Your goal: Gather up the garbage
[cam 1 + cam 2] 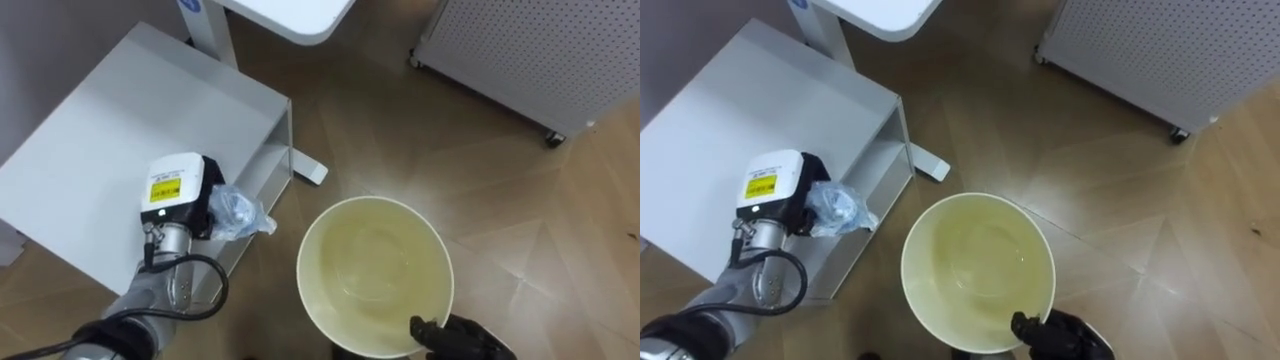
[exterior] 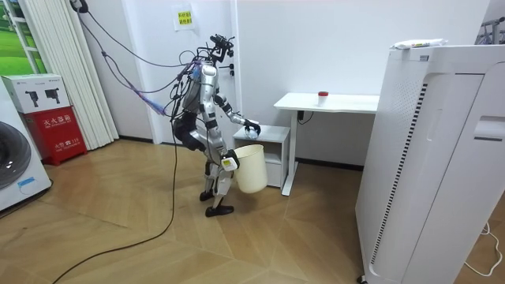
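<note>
so the robot's standing on the wood floor (image 1: 400,130) right up against a low white cabinet (image 1: 120,110), the one parked beside the leg of the white desk (image 1: 290,15). in the room view it's leaning forward a bit over that cabinet, with both arms out in front.

the left hand (image 1: 180,190) comes in from the lower left. it's over the cabinet's top, close to the edge that faces the bin. its dark fingers are curled round the garbage, a crumpled piece of clear plastic (image 1: 238,212). the plastic sticks out of the hand toward the robot's right, just about at that edge of the cabinet top. can't really tell if it's touching the top or hanging a bit above it.

the bin (image 1: 320,275) is a round cream one with its mouth open toward the camera. it's to the right of the cabinet, just beside the plastic but not under it. the right hand (image 1: 455,338) has the bin by its near rim, dark fingers clamped over the edge at the bottom of the eye views. in the room view you can see the bin is off the floor, carried at about thigh height in front of the robot's legs.

other stuff: a white perforated panel (image 1: 530,50) stands on the floor at the top right of the eye view, well apart from the bin. there's 1 small red thing (image 2: 322,95) sitting on the desk near its back edge.
</note>
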Robot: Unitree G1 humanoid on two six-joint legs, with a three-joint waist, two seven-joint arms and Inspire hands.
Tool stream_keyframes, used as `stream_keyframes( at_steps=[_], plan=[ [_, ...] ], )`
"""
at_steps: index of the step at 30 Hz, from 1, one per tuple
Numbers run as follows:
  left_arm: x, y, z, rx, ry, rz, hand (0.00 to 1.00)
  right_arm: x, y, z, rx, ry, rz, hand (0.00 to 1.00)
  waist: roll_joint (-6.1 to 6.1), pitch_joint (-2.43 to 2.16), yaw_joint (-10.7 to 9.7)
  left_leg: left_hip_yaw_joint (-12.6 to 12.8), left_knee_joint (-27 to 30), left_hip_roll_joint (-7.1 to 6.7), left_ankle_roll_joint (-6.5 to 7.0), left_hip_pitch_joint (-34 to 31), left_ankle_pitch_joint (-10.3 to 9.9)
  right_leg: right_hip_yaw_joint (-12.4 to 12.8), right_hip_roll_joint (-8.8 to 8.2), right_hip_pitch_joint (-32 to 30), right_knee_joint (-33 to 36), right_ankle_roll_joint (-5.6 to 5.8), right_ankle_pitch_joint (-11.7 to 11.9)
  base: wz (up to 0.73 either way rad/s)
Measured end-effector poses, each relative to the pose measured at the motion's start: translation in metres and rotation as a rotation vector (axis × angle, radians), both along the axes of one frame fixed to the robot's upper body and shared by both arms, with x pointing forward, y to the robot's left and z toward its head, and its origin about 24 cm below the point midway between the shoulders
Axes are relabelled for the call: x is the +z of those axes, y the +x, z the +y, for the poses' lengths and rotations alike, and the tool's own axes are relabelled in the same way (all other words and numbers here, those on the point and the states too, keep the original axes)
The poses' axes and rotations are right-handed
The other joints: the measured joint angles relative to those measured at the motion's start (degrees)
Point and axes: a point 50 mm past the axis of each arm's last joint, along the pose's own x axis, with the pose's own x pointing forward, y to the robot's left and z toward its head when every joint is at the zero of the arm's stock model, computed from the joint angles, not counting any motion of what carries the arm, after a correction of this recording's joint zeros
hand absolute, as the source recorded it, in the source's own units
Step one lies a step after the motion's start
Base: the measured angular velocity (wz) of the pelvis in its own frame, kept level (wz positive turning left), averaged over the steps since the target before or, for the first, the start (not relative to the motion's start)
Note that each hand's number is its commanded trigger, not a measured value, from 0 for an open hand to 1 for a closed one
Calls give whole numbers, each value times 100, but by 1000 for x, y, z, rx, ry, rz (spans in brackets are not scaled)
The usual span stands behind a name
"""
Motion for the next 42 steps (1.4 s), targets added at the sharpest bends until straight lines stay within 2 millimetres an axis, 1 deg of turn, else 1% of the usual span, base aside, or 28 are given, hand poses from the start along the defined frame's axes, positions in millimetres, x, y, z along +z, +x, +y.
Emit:
stream_keyframes(
  at_steps=[2, 4, 7, 10, 12, 14, 16, 19, 20, 21, 22, 23, 24, 25, 26, 28, 29, 30, 32, 33, 34, 35, 36, 38, 42],
  plan=[
    [-4, -2, 2, 17, -18, 21, 100, -2, -2, 0, -9, 12, 7, 100, 7, -1, 7, -8, -17, 4, -6, 73, -6, -6, 14, 79, -33, 0, 0, -2],
    [-9, -5, 4, 34, -47, 42, 100, -4, -5, 0, -10, 12, 17, 100, 8, 0, 25, 12, -78, 42, -7, 179, -6, 8, 42, 177, -106, 8, 8, -6],
    [-30, -18, 7, 58, -104, 122, 100, -10, -14, -2, -25, -1, 48, 100, 15, 3, 33, 59, -348, 6, -28, 575, 10, 25, 48, 541, -346, 37, 31, -1],
    [-37, -24, 7, 69, -171, 140, 100, -12, -15, 0, -31, -6, 49, 100, 13, 2, 63, 57, -525, -17, -58, 731, 50, 14, 67, 695, -512, 43, 64, 3],
    [-39, -25, 4, 100, -274, 137, 100, -14, -17, 4, -35, -7, 45, 100, 8, 1, 61, 77, -688, -37, -55, 867, 90, -26, 34, 837, -639, 45, 66, 12],
    [-42, -26, -5, 97, -357, 133, 100, -16, -18, 6, -36, -22, 49, 100, 2, 3, 66, 87, -841, -97, -62, 1035, 114, -43, -13, 985, -735, 55, 61, 10],
    [-45, -28, -15, 75, -415, 133, 100, -19, -20, 7, -34, -36, 61, 100, -15, 5, 100, 161, -956, -94, -62, 1214, 115, -36, -19, 1136, -841, 69, 53, -5],
    [-48, -30, -38, 15, -523, 140, 100, -23, -23, 14, -47, -37, 81, 100, -36, 5, 162, 207, -1117, -105, -64, 1431, 115, -41, -13, 1342, -1013, 95, 53, -6],
    [-50, -32, -49, -18, -557, 154, 100, -25, -26, 16, -55, -40, 96, 100, -38, 5, 190, 212, -1154, -110, -64, 1510, 115, -50, -10, 1432, -1080, 109, 52, 4],
    [-54, -36, -60, -54, -583, 179, 100, -27, -27, 18, -62, -42, 107, 100, -42, 2, 204, 222, -1180, -113, -64, 1585, 115, -61, -10, 1524, -1127, 124, 50, 4],
    [-56, -38, -65, -71, -591, 196, 100, -27, -27, 19, -61, -46, 110, 100, -42, 2, 207, 229, -1214, -116, -64, 1620, 115, -61, -8, 1559, -1160, 131, 50, 0],
    [-62, -43, -76, -107, -600, 235, 100, -28, -27, 20, -53, -53, 116, 100, -47, -1, 223, 254, -1320, -137, -64, 1716, 116, -50, -9, 1629, -1255, 158, 67, -4],
    [-68, -49, -85, -134, -610, 276, 100, -28, -28, 21, -41, -57, 118, 100, -60, -9, 239, 285, -1402, -165, -63, 1795, 137, -7, -9, 1676, -1316, 183, 85, -7],
    [-72, -52, -89, -146, -613, 297, 100, -28, -28, 21, -37, -58, 118, 100, -72, -16, 240, 309, -1442, -182, -61, 1831, 140, 20, -16, 1687, -1329, 189, 89, -8],
    [-77, -59, -98, -178, -620, 339, 100, -28, -27, 22, -32, -58, 118, 100, -77, -20, 237, 328, -1489, -194, -56, 1878, 143, 37, -19, 1720, -1372, 205, 98, -6],
    [-82, -66, -110, -230, -619, 388, 100, -29, -28, 24, -19, -62, 121, 100, -107, -37, 239, 347, -1570, -219, -54, 1941, 147, 63, -23, 1763, -1429, 224, 109, -4],
    [-86, -72, -116, -259, -619, 415, 100, -30, -30, 26, -15, -59, 129, 100, -134, -54, 247, 352, -1616, -224, -56, 1989, 150, 69, -15, 1814, -1479, 234, 115, -4],
    [-89, -77, -122, -283, -625, 441, 100, -31, -31, 28, -11, -55, 137, 100, -190, -90, 249, 357, -1670, -243, -61, 2032, 158, 85, -17, 1836, -1508, 238, 118, -4],
    [-92, -83, -130, -315, -624, 473, 100, -33, -33, 32, 8, -50, 144, 100, -255, -132, 264, 358, -1670, -228, -62, 2033, 159, 69, -5, 1851, -1540, 239, 119, 0],
    [-93, -86, -134, -336, -625, 488, 91, -34, -34, 35, 11, -43, 149, 100, -281, -150, 266, 355, -1669, -206, -62, 2033, 160, 36, 13, 1881, -1591, 236, 131, 0],
    [-94, -88, -136, -348, -626, 496, 75, -34, -34, 36, 12, -40, 150, 100, -298, -163, 266, 355, -1670, -207, -62, 2034, 160, 18, 11, 1882, -1593, 236, 131, 0],
    [-95, -92, -141, -373, -627, 507, 56, -34, -34, 37, 17, -34, 149, 100, -317, -178, 275, 357, -1671, -211, -62, 2038, 160, 21, 2, 1882, -1594, 237, 132, 0],
    [-96, -97, -146, -398, -627, 522, 0, -34, -35, 38, 21, -32, 148, 100, -322, -186, 310, 358, -1672, -215, -62, 2041, 160, 18, -3, 1883, -1595, 243, 135, 0],
    [-100, -103, -150, -419, -628, 560, 0, -34, -35, 38, 32, -40, 149, 100, -321, -193, 365, 366, -1676, -218, -62, 2053, 160, 17, -6, 1885, -1594, 249, 139, -2],
    [-116, -121, -148, -406, -632, 662, 0, -35, -36, 38, 59, -56, 152, 100, -317, -196, 409, 388, -1735, -227, -64, 2183, 161, 24, -10, 1971, -1605, 247, 141, -2]
  ],
)
